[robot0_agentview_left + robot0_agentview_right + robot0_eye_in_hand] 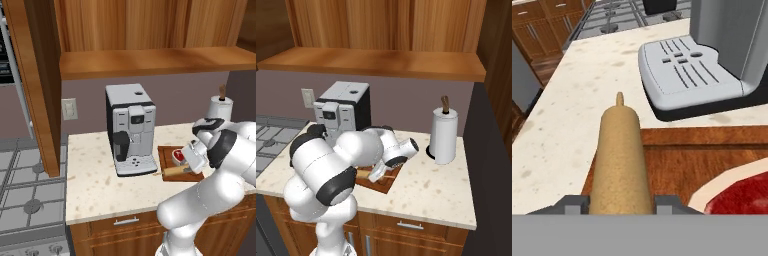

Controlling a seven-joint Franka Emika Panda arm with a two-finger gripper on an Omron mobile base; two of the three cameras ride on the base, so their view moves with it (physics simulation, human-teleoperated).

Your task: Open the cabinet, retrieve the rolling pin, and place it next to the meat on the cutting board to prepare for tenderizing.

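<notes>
The rolling pin (621, 160) is seen gripped betw. the two fingertips of the gripper (621, 204) in the hand view, jaws closed on its barrel near the cam end, far handle pointing away twd the stove side. The pin is held low over the cutting board (677, 165), along the board's edge; whether it touches the wood can't be told. The meat (739, 192), red w/ a white fat rim, lies on the board just beside the pin, apart from it. In the left base view the pin (175, 171) is seen at the board's (166, 156) front edge w/ the meat (176, 155) behind it, the gripper (189, 161) bent down over them. The coffee machine (131, 128) stands on the counter (95, 185) just beside the board; a paper towel roll (444, 133) stands further along, by the wall. The cabinet (45, 75) door is seen swung open at the left, the shelf (150, 61) above the machine exposed.
</notes>
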